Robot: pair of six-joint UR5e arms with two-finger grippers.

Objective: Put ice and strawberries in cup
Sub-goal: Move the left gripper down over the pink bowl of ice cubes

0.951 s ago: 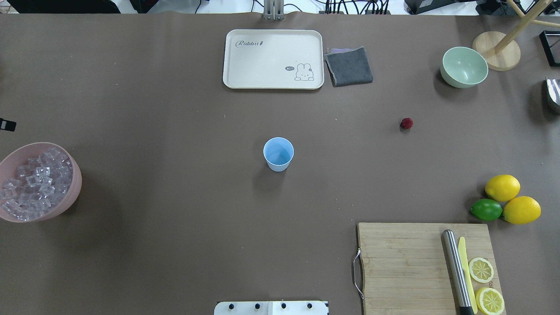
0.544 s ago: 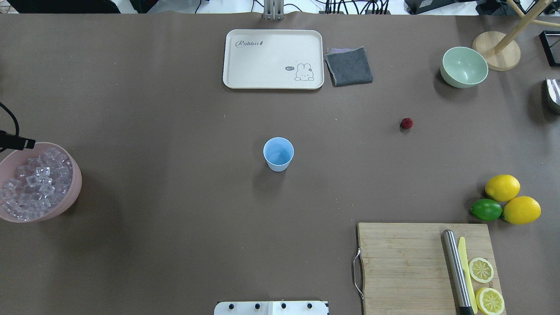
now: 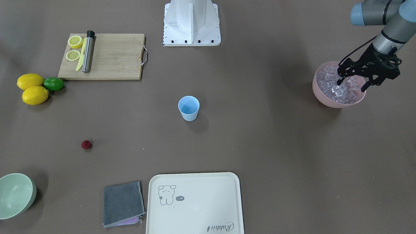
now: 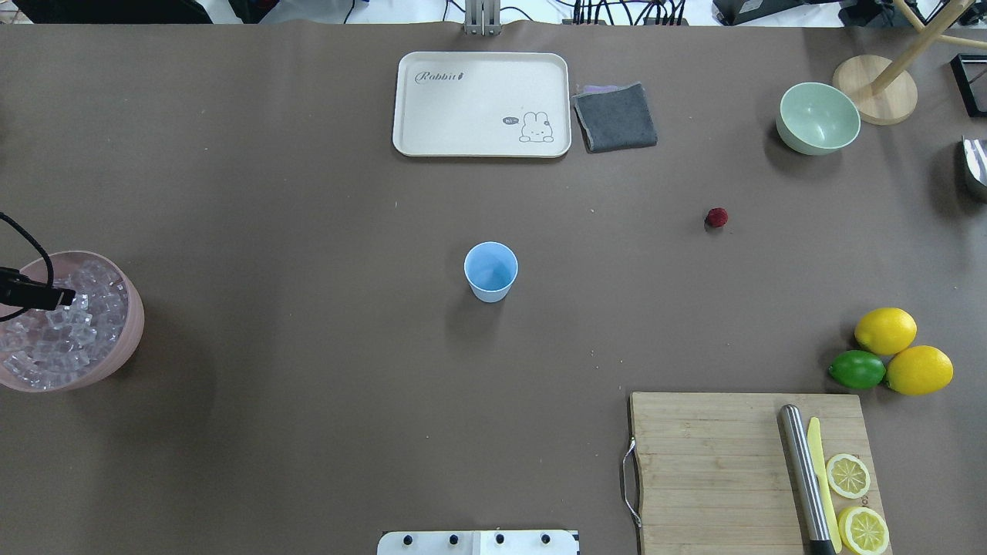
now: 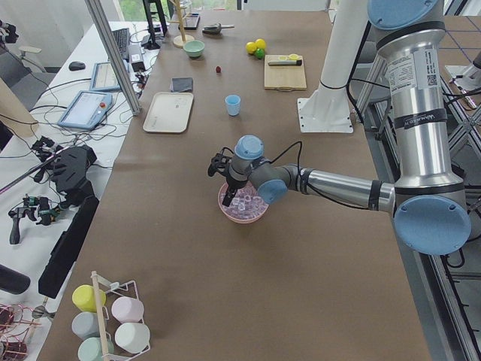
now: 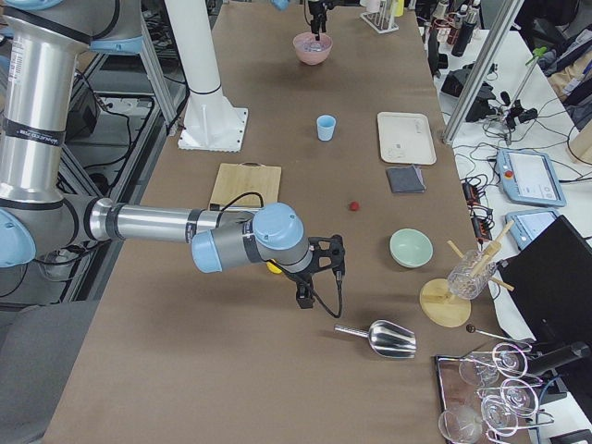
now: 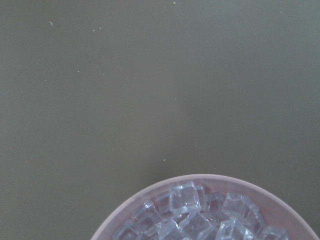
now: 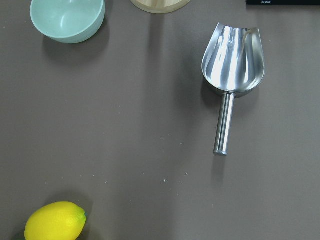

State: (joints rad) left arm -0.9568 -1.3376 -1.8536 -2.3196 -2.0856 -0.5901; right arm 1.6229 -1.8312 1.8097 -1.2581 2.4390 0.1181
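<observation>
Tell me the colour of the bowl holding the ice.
Pale pink; the bowl shows best in the exterior front-facing view.

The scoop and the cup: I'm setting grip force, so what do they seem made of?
The scoop looks like metal, likely stainless steel, polished: it mirrors light in bright streaks. The cup is probably plastic, matte light blue, with a thin even wall and no glare.

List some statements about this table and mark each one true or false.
1. The cup is empty. True.
2. The strawberry lies in the green bowl. False: it lies on the table, apart from the green bowl.
3. The left hand hangs open over the ice in the pink bowl. True.
4. The metal scoop sits on the cutting board. False: it lies on the table, off the cutting board.
</observation>
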